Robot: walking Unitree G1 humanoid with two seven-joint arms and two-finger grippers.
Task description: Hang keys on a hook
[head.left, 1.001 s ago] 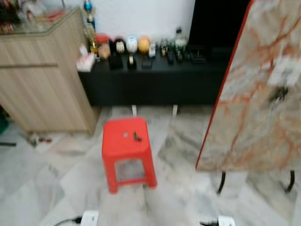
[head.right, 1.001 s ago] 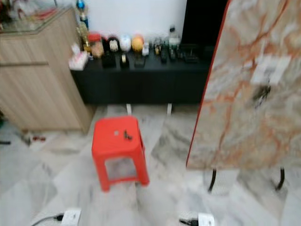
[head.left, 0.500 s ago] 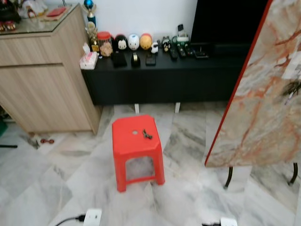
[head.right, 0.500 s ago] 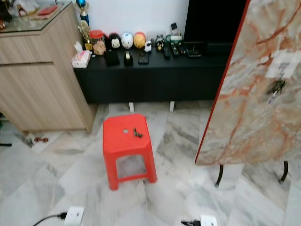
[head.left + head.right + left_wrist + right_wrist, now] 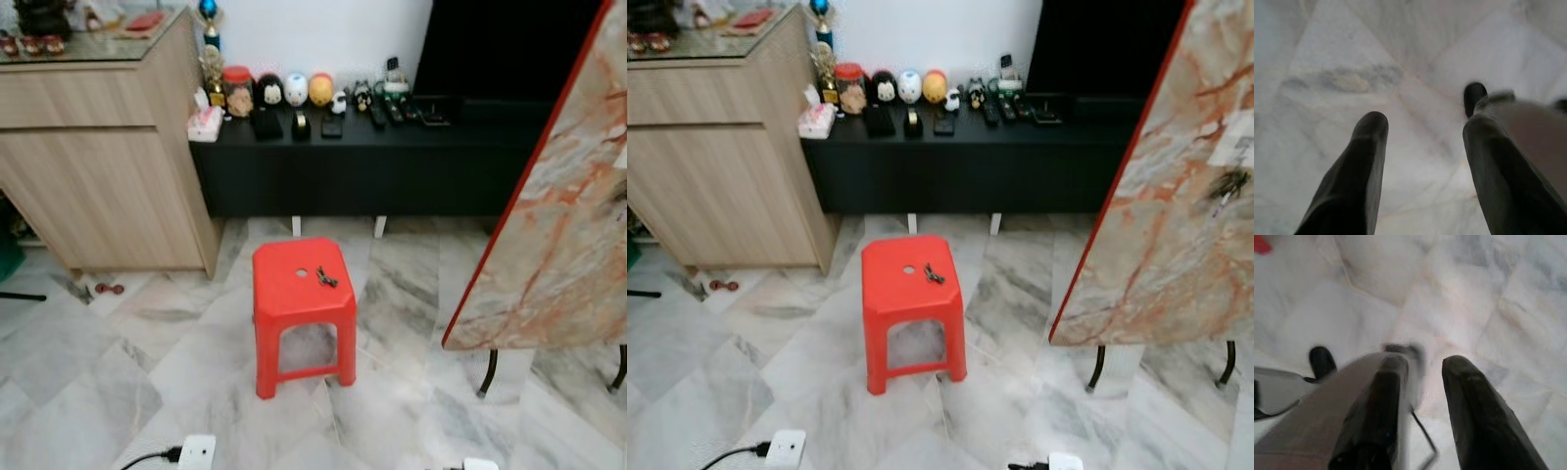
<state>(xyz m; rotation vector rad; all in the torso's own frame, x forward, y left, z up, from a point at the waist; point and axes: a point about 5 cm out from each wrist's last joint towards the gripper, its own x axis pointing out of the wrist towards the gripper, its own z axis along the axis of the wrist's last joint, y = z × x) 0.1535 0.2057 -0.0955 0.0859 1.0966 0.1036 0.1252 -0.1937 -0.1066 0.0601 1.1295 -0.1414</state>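
Observation:
A small bunch of dark keys (image 5: pixel 326 278) lies on top of a red plastic stool (image 5: pixel 294 299) in the middle of the marble floor. To the right stands a tilted marble-patterned panel (image 5: pixel 1176 225) with a red edge. A white hook pad (image 5: pixel 1242 152) sits on it, and another dark bunch of keys (image 5: pixel 1227 184) hangs just below. My left gripper (image 5: pixel 1422 127) hangs open over the floor, nothing between its fingers. My right gripper (image 5: pixel 1425 367) also hangs over the floor, open and empty.
A wooden cabinet (image 5: pixel 98 166) stands at the left. A low black console (image 5: pixel 392 166) with figurines and remotes runs along the back wall. White parts of my arms with cables hang over the near floor. The panel's black legs (image 5: pixel 1097 367) stand by the stool's right.
The whole picture has slid to the right and grown sharper, so the camera has moved. The keys still lie on the stool.

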